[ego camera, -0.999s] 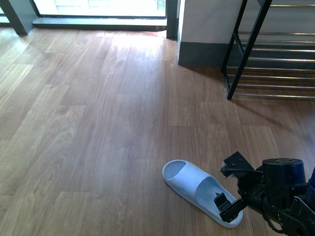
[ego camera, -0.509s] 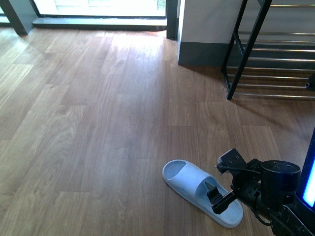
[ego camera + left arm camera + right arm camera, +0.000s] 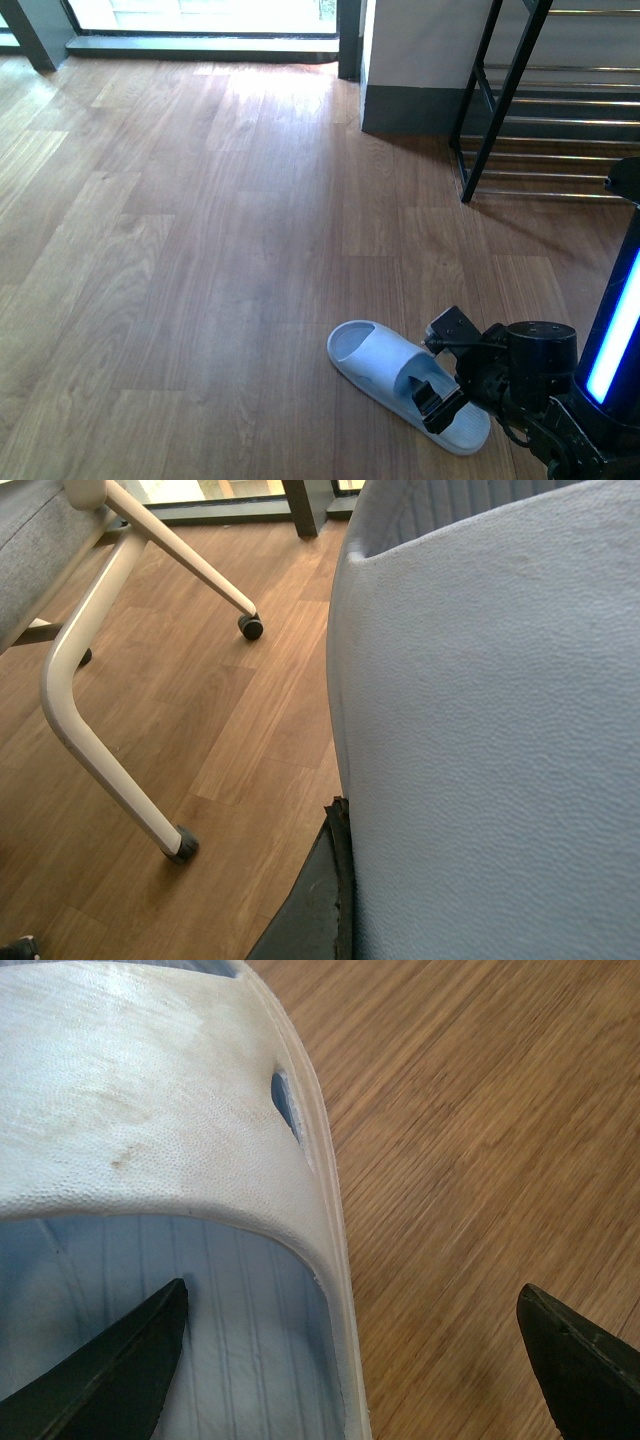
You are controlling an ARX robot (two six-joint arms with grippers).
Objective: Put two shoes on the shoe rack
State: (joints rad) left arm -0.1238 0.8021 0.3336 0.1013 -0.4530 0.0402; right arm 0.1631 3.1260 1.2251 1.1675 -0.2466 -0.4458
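One pale blue slide (image 3: 385, 370) lies flat on the wooden floor at the front right. My right gripper (image 3: 435, 368) hangs over its heel end, open. In the right wrist view that slide (image 3: 150, 1110) fills the left half of the picture, and the right gripper (image 3: 350, 1290) straddles its side rim: one finger (image 3: 120, 1380) over the ribbed footbed, the other over bare floor. My left gripper (image 3: 340, 900) is shut on a second pale blue slide (image 3: 500, 730), whose textured surface fills most of the left wrist view. The shoe rack (image 3: 503, 108), black frame with chrome rods, stands at the back right.
A dark post with a blue light strip (image 3: 615, 320) rises at the right edge, next to the right arm. A grey-based wall corner (image 3: 410, 100) stands left of the rack. The left wrist view shows white chair legs (image 3: 90, 720) with a caster (image 3: 252, 627) on the floor.
The right arm has shifted left along the floor slide, its finger now further up the footbed. The slide has slid slightly left. The blue-lit post has come in from the right.
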